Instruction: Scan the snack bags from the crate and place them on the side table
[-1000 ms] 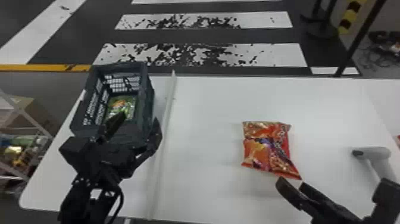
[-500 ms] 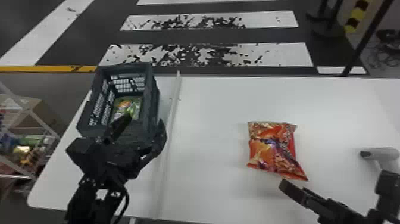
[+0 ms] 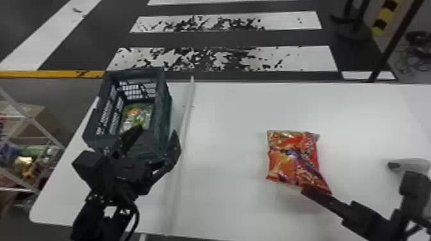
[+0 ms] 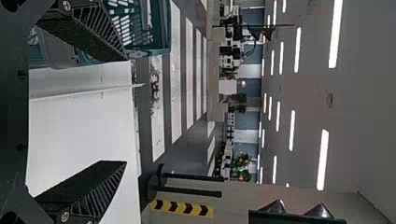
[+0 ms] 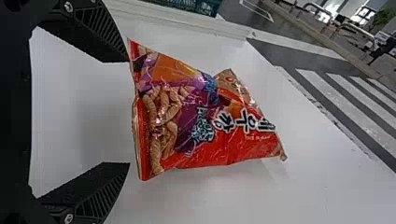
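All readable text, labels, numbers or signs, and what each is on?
Red snack bag: large sideways lettering, not quoted here; its finer print is too small to read.
Green snack bag in the crate: any print is too small to read.
Black-and-yellow chevron strip: pattern, no words.
No numbers legible.

The head view looks from above the near side of the table, forward and down across it. The left wrist view, lower and closer, faces out past the table's far edge, taking in ceiling lights. The right wrist view sits close over the table, facing across the bag. All three share the table and crosswalk.
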You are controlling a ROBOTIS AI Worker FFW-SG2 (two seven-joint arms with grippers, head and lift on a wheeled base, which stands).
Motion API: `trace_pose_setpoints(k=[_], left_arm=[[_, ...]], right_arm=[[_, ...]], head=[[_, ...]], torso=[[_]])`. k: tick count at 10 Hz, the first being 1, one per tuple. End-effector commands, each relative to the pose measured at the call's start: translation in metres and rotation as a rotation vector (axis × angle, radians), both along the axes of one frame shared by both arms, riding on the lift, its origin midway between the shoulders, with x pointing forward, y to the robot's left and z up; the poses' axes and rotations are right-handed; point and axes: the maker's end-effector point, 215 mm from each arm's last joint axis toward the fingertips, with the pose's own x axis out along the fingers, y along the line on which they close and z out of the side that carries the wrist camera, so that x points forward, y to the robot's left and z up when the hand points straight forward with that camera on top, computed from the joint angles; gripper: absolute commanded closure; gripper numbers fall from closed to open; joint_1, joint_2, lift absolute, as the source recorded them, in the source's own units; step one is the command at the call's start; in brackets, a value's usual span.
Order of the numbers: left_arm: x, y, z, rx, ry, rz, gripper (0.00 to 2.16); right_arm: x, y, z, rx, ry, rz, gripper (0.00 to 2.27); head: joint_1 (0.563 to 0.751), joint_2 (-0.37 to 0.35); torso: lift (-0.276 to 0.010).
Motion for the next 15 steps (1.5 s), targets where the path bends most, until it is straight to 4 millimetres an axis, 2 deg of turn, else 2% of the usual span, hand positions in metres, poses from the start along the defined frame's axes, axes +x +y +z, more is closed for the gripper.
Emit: trace_pose_setpoints(k=[1,4,8,9,10,11,12,13,14,15], left_arm=[[0.0,-0.003,0.001,-0.002,-0.001,-0.005,0.09],[0.0,-0.005,0.0,0.003,0.005,-0.02,0.09],[0.0,-0.008,0.001,0.005,0.004,-0.037,0.09],[0.0,-0.008,0.001,0.004,0.005,-0.037,0.09],[-0.001,-0.008,0.0,0.004,0.007,-0.037,0.09],[-0.001,-0.008,0.0,0.004,0.007,-0.037,0.09],[-0.001,-0.009,-0.002,0.003,0.011,-0.037,0.09],[-0.001,-0.009,-0.002,0.001,0.011,-0.037,0.09],[-0.001,-0.009,-0.002,0.001,0.011,-0.036,0.09],[-0.001,-0.009,-0.002,0.001,0.011,-0.036,0.09]], right_arm=[[0.002,-0.003,0.0,0.011,0.023,-0.001,0.08],[0.0,-0.006,-0.005,0.035,0.073,-0.009,0.08],[0.022,-0.01,-0.009,0.039,0.089,-0.028,0.11],[0.03,-0.013,-0.01,0.037,0.09,-0.035,0.18],[0.034,-0.015,-0.012,0.035,0.092,-0.041,0.39],[0.039,-0.019,-0.011,0.021,0.088,-0.048,0.89],[0.039,-0.024,-0.014,0.005,0.094,-0.057,1.63],[0.04,-0.028,-0.014,0.0,0.09,-0.065,2.03],[0.041,-0.03,-0.012,0.012,0.082,-0.068,2.19],[0.041,-0.031,-0.009,0.029,0.071,-0.068,2.24]], head=[[0.695,0.108],[0.695,0.092],[0.695,0.08],[0.695,0.076],[0.695,0.072],[0.695,0.07],[0.695,0.065],[0.695,0.058],[0.695,0.052],[0.695,0.048]], torso=[[-0.094],[-0.094],[-0.094],[-0.094],[-0.094],[-0.094],[-0.094],[-0.094],[-0.094],[-0.094]])
